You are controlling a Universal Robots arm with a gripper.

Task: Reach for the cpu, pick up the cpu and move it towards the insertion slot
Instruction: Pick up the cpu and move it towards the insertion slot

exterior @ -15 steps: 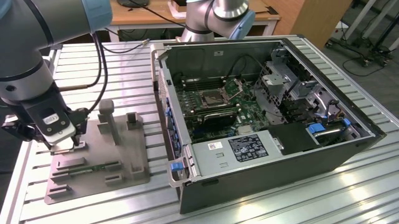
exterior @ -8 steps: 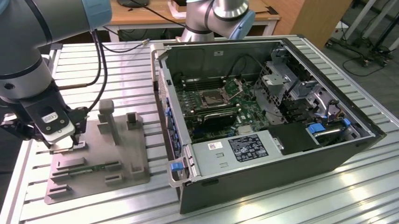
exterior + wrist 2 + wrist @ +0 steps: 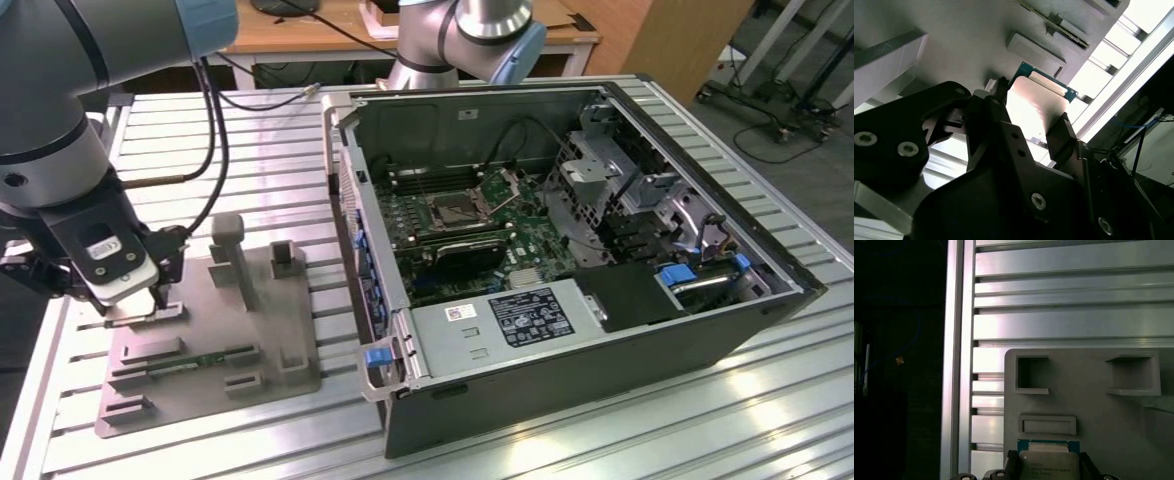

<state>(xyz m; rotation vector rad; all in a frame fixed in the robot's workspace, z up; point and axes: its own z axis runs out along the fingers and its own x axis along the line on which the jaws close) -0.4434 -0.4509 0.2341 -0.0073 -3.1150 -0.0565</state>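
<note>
The cpu [image 3: 1035,102] is a thin square chip with a silvery top and a green board edge. It lies between the black fingers [image 3: 1061,131] of my gripper [image 3: 1031,109], which press on its two opposite edges. In the first wrist view the cpu [image 3: 1048,466] sits low over the grey fixture plate [image 3: 1089,390]; I cannot tell whether it rests on the plate. In the exterior view my gripper [image 3: 151,300] is down at the fixture's corner at that view's left. The insertion slot [image 3: 458,211], a metal-framed square socket, lies inside the open computer case.
The grey fixture plate [image 3: 200,345] carries upright posts [image 3: 230,250] and a green memory strip [image 3: 200,362]. The open computer case [image 3: 561,330] stands at the exterior view's right on a ribbed aluminium table [image 3: 227,440]. A second robot arm base [image 3: 461,40] stands behind the case.
</note>
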